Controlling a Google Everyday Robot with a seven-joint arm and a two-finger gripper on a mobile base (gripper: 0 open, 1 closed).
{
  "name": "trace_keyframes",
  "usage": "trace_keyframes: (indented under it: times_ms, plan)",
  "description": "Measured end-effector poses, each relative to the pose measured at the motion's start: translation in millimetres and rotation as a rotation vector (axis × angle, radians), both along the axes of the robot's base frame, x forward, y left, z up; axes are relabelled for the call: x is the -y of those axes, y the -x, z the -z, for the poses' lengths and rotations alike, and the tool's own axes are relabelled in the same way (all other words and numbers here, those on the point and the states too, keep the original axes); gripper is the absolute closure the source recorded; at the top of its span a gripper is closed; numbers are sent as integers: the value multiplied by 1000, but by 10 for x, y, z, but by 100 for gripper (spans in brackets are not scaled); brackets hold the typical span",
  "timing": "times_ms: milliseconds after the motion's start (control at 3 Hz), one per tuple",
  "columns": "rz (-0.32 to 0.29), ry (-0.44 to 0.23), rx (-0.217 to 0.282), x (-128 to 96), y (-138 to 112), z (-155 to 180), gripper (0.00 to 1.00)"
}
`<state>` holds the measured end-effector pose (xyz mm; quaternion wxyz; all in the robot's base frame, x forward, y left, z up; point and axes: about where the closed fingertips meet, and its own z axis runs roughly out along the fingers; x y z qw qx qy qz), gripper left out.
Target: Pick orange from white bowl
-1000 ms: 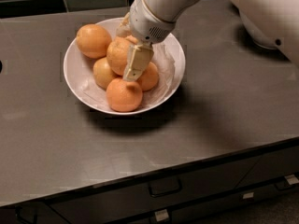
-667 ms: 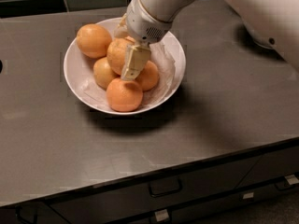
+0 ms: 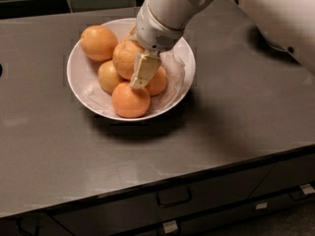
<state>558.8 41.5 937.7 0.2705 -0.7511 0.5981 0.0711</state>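
The white bowl (image 3: 75, 80), lined with crumpled white paper (image 3: 175, 75), stands on the grey counter and holds several oranges. A large yellow-orange orange (image 3: 126, 58) lies in the middle of the pile. My gripper (image 3: 140, 77) reaches down into the bowl from the upper right. It rests against the right side of that orange, above the front orange (image 3: 130, 101). Another orange (image 3: 99, 43) lies at the bowl's back left, a smaller one (image 3: 109, 76) at the left, and one (image 3: 159, 82) at the right, partly behind the gripper.
The grey counter (image 3: 236, 112) spreads around the bowl, with its front edge below and drawers with handles (image 3: 173, 198) underneath. My white arm (image 3: 256, 14) crosses the upper right. A dark tiled wall runs along the back.
The gripper has sunk slightly lower among the oranges. The bowl and the fruit have not moved.
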Motion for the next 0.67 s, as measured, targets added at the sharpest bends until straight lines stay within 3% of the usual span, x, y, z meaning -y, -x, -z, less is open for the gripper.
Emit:
trace_keyframes:
  times_ms: [333,667]
  plan:
    - [16,16,-2,54,39,22,47]
    - [16,16,-2,53,40,22,68]
